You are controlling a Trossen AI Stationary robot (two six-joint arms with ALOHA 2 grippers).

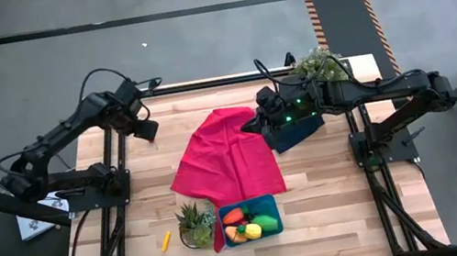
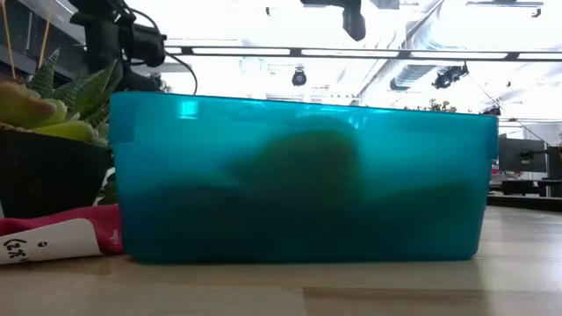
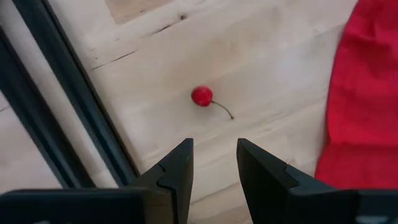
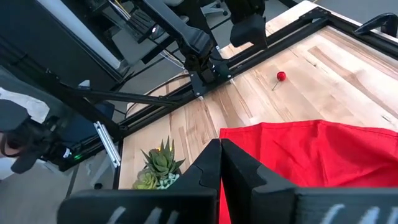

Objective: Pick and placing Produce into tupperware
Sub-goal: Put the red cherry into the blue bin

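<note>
showing handwritten label (image 2: 44,244), illegible

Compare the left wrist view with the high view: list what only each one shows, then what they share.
Only the left wrist view shows a small red cherry with its stem on the bare wood, ahead of the left gripper, whose fingers stand apart with nothing between them.

Only the high view shows the tupperware holding produce, a yellow stick out on the table, the potted plant beside the container, and the right gripper at the cloth's right edge.

Both show the red cloth and the wooden table.
</note>
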